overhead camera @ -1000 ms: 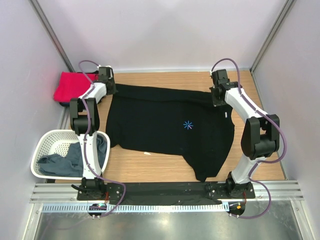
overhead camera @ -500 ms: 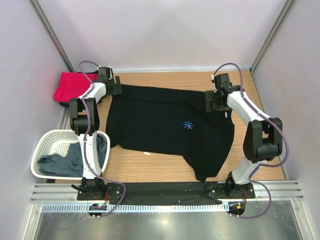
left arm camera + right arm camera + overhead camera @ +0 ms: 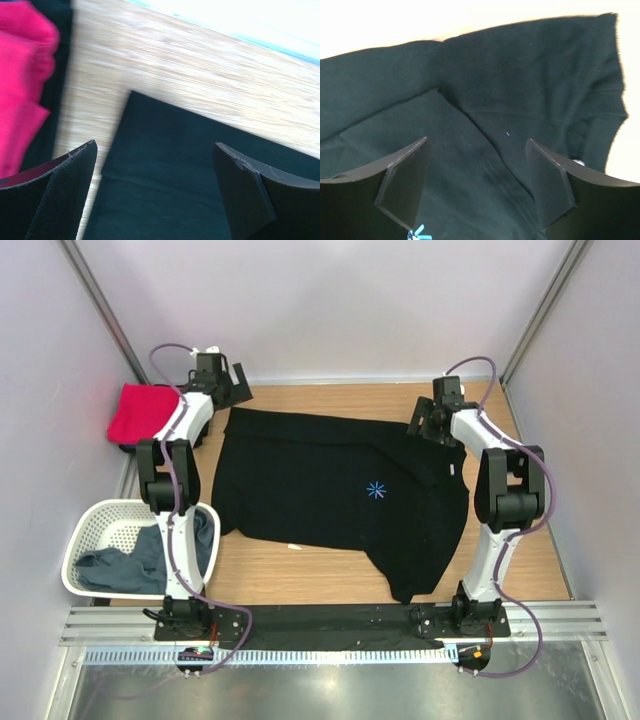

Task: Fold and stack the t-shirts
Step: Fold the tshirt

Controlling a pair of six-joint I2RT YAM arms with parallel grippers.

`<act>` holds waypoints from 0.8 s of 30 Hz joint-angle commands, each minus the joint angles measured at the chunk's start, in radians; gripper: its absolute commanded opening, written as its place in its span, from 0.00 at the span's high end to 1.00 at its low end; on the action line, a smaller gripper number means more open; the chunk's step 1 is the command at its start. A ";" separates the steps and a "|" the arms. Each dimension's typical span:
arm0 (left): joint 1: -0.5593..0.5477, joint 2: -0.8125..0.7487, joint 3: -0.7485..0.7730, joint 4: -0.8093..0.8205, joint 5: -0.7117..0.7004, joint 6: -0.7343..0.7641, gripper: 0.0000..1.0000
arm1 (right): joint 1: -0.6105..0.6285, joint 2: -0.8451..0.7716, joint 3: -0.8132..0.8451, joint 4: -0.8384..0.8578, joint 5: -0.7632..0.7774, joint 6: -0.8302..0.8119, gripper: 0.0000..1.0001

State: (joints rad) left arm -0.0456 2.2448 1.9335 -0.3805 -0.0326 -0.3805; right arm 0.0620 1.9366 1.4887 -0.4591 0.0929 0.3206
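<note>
Our left hand is spread wide and holds nothing, hovering over the far left corner of the black t-shirt. Our right hand is spread and empty too, above the far right corner, where a diagonal crease runs across the cloth. The shirt lies flat but askew on the tabletop, its blue star mark facing up and one end trailing toward the near edge. We judge the fold has already begun, so each hand should come down on its own corner, pinch the edge cleanly, and lift together so the cloth carries over evenly and the crease smooths out. The red t-shirt sits beyond the far left corner, and the grey-blue t-shirt lies in the basket. The left wrist view is blurred. We cannot tell what the dark thing under the red shirt is, and the black shirt's near tip is hard to trace against the dark rail.
</note>
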 commanded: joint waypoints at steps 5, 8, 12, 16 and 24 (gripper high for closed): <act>-0.085 -0.062 0.008 0.019 0.068 -0.070 0.02 | 0.004 0.105 0.105 0.129 -0.038 0.052 0.28; -0.088 -0.063 0.009 0.023 0.086 -0.083 0.03 | 0.006 0.134 0.136 0.143 -0.080 0.044 0.35; -0.092 -0.060 0.012 0.023 0.092 -0.086 0.02 | 0.009 0.171 0.148 0.161 -0.120 0.015 0.38; -0.092 -0.062 0.013 0.020 0.094 -0.080 0.02 | 0.010 0.194 0.162 0.155 -0.150 0.006 0.41; -0.092 -0.063 0.013 0.011 0.086 -0.066 0.02 | 0.030 0.206 0.162 0.122 -0.168 -0.017 0.45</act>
State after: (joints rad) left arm -0.1417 2.2356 1.9331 -0.3798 0.0460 -0.4564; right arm 0.0772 2.1502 1.6123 -0.3401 -0.0547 0.3271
